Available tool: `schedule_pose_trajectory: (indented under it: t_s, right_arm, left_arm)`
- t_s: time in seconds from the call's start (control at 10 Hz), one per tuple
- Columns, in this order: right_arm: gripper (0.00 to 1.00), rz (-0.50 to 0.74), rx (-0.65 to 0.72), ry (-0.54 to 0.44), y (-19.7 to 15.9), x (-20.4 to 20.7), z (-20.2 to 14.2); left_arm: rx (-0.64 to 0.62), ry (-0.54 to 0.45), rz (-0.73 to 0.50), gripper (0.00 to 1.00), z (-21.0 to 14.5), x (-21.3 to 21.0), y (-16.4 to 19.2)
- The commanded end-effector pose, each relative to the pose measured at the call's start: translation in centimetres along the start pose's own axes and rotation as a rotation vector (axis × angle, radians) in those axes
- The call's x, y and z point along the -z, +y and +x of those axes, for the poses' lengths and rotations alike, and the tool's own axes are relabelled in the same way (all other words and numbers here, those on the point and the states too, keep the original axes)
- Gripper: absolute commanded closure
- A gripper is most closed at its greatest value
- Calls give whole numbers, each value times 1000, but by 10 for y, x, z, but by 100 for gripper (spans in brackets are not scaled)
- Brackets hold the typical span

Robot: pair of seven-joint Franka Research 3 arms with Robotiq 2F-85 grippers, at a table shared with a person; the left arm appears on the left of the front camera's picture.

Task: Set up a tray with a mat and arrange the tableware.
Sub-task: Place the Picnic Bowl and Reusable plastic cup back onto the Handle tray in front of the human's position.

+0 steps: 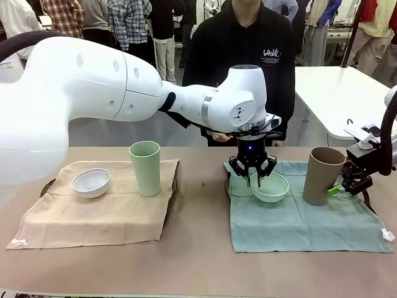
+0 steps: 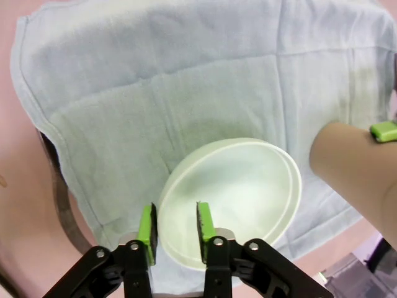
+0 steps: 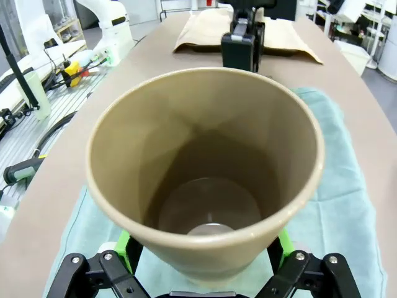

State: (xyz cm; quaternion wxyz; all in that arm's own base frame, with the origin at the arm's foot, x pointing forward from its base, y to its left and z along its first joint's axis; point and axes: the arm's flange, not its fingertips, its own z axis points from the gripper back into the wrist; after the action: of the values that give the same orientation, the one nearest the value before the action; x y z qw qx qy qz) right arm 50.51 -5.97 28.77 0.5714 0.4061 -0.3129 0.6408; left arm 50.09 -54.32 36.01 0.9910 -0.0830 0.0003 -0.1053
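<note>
Tan cup (image 1: 323,174) stands on the green mat (image 1: 304,214), right side, upright, mouth up; in the right wrist view (image 3: 205,167) the mouth opens straight at the camera. Right gripper (image 1: 345,186) sits at its lower side, fingers spread wide either side of the cup wall; whether the pads (image 3: 126,243) actually press it I can't tell. Green cup (image 1: 145,167) stands upright, mouth up, on the tan mat (image 1: 93,214), w/ the white bowl (image 1: 91,182) just to its left, rim up. Green bowl (image 1: 270,186) sits rim up on the green mat, near the back edge, left of the tan cup.

Left arm reaches across the middle; left gripper (image 1: 254,179) points straight down over the green bowl. In the left wrist view its fingers (image 2: 147,225) straddle the bowl's (image 2: 232,198) near rim, one outside, one inside, a small gap apart; prob. loose on the rim, not clamped.

Counter (image 1: 198,267) is pinkish-brown, plain. A dark tray edge shows under the green mat (image 2: 155,93) at its left side. Person in black top stands at far side; other people & white tables behind.

Count: 2 cups, 2 bowls, 2 mats, 2 grippers.
</note>
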Motion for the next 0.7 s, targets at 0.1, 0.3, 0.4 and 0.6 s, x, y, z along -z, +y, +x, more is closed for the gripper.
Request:
schedule_pose_trajectory:
  t_s: [0.1,0.3,0.4,0.6]
  right_arm:
    - [0,-125,225,142,22,-23,22]
    - [0,-132,326,164,34,-44,29]
    - [0,-103,377,168,39,-51,32]
    - [0,-126,503,234,53,-63,52]
  left_arm:
    - [16,3,-38,0,-6,-26,1]
    - [18,-9,-85,35,-14,-41,5]
    - [18,-10,-128,24,-18,-49,9]
    - [13,-37,-156,15,-28,-72,16]
